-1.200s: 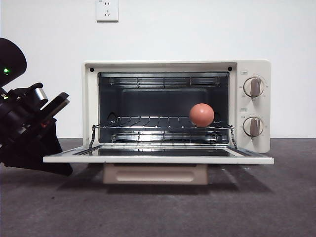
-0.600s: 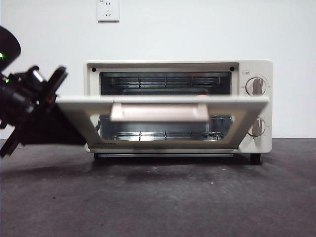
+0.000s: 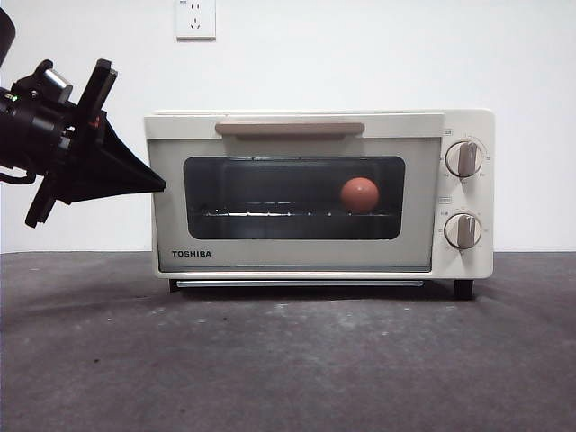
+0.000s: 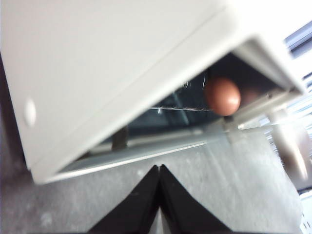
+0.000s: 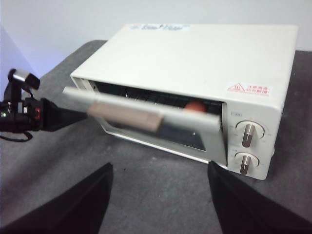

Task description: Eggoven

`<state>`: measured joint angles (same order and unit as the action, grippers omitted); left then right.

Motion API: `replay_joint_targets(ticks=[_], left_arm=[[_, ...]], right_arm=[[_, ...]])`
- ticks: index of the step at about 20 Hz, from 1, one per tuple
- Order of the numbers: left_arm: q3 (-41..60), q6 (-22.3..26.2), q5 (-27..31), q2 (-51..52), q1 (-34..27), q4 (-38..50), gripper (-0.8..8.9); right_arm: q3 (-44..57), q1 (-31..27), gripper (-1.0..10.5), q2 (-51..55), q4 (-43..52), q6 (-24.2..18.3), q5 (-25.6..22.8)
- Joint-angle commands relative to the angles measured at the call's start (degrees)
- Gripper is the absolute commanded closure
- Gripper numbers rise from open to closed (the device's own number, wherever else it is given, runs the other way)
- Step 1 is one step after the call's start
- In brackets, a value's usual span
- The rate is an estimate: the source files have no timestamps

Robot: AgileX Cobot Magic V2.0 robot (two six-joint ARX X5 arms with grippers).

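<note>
The cream TOSHIBA oven (image 3: 468, 126) stands on the dark table. Its door, with the beige handle (image 3: 290, 129), is nearly shut but still ajar in the front view. In the right wrist view (image 5: 204, 53) the door is blurred, with a narrow gap at its top. The reddish-brown egg (image 3: 360, 194) rests on the rack inside, right of centre, and shows through the glass. It also shows in the left wrist view (image 4: 222, 96) and the right wrist view (image 5: 196, 105). My left gripper (image 3: 160, 186) is shut and empty, its tip at the door's left edge (image 4: 159, 168), about halfway up. My right gripper (image 5: 159, 166) is open and empty, back from the oven front.
Two knobs (image 3: 463, 158) (image 3: 462, 230) sit on the oven's right panel. A wall socket (image 3: 195, 18) is above the oven on the white wall. The dark grey table (image 3: 288, 360) stretches in front of the oven.
The oven door swung up from lying flat open to nearly shut. My left gripper rose with it along the door's left side. The egg stayed on the rack.
</note>
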<state>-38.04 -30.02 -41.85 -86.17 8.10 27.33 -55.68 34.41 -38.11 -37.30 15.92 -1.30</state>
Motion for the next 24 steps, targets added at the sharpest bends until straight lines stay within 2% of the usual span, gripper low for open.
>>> replay_joint_targets(ticks=[1, 5, 10, 16, 19, 24], left_arm=[[-1.03, -1.2, 0.09, -0.24, 0.07, 0.9, 8.07], [-1.03, -0.68, 0.09, 1.79, 0.33, -2.12, 8.06], [-1.03, 2.84, 1.6, 9.27, 1.79, -8.83, 8.06], [-1.03, 9.01, 11.17, 23.32, 5.01, -23.19, 8.06], [-1.03, 11.76, 16.63, 30.25, 6.8, -30.53, 8.06], [-1.03, 13.33, 23.61, 39.5, 8.94, -39.45, 8.06]], right_arm=[[-0.7, 0.44, 6.3, -0.24, -0.26, 0.22, 0.0], [-0.7, 0.44, 6.3, -0.28, -0.98, 0.13, 0.07], [-0.68, 0.44, 6.6, -0.35, -2.29, 0.09, 1.51], [-0.66, 0.44, 6.8, -0.39, -5.01, -0.59, 1.51], [-0.5, 0.44, 7.2, -0.39, -6.43, -2.54, 1.44], [1.66, 0.44, 8.2, -0.33, -5.92, -4.2, 1.49]])
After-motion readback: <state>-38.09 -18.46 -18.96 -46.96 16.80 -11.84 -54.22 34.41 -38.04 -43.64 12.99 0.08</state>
